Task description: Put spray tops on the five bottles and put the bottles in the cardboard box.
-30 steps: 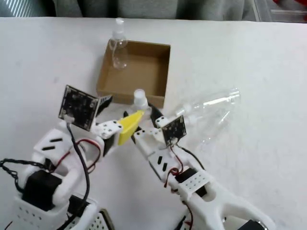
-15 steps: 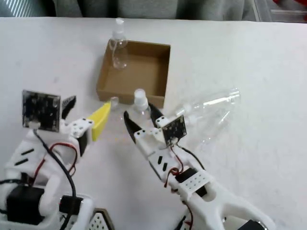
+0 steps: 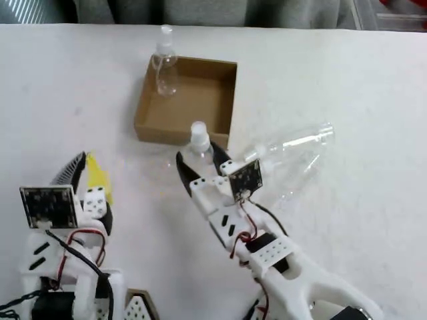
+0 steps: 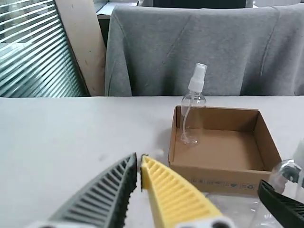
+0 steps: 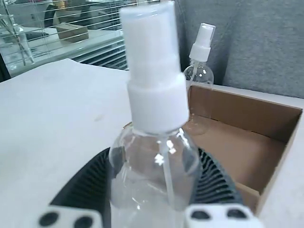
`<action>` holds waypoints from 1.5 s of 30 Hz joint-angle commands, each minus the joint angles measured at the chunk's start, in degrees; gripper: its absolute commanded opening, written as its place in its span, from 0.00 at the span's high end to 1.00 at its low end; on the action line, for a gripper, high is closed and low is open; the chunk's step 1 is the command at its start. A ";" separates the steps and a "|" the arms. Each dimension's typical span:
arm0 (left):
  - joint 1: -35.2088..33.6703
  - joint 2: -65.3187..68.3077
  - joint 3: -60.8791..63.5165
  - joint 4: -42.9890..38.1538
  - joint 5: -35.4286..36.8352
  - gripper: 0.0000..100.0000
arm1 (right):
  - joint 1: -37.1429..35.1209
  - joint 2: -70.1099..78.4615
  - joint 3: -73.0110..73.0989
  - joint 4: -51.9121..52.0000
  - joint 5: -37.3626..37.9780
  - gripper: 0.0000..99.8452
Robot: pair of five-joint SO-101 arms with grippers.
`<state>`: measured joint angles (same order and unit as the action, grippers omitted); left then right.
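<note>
My right gripper [image 3: 200, 160] is shut on a clear bottle [image 3: 199, 145] with a white spray top, held upright just in front of the cardboard box [image 3: 223, 100]. In the right wrist view the bottle [image 5: 154, 142] stands between the black fingers [image 5: 85, 183]. Another topped bottle [image 3: 163, 57] stands in the box's far left corner, seen also as the bottle [image 4: 192, 109] in the box [image 4: 213, 178]. My left gripper [image 3: 85, 158] is shut and empty at the near left, well apart from the held bottle; its grey and yellow fingers [image 4: 161, 187] meet at the tips.
Two clear bottles [image 3: 293, 150] lie on their sides on the white table, right of the right gripper. Behind the table hangs grey cloth [image 4: 199, 47], with window blinds [image 4: 28, 47] beside it.
My left gripper has drawn back from the held bottle to the near left of the table. The right gripper and its bottle have stayed nearly in place.
</note>
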<state>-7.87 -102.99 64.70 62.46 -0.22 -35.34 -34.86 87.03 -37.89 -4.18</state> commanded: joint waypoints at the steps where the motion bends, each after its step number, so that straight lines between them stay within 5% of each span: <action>1: -2.15 -1.71 2.37 -1.93 -0.09 0.95 | 2.15 -0.48 -0.53 -1.71 0.35 0.96; 7: -4.26 -1.71 10.20 -2.20 0.09 0.97 | 4.44 -3.30 -2.20 -1.89 0.35 0.96; 22: -4.26 -1.71 31.65 -22.07 0.09 0.97 | 10.86 -10.51 -18.20 8.22 0.44 0.96; 45: -1.71 -1.71 32.26 -16.70 -0.35 0.97 | 11.38 44.79 -64.88 5.05 0.53 0.96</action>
<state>-10.51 -103.96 97.05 45.49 -0.13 -24.70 6.11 28.92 -29.36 -4.26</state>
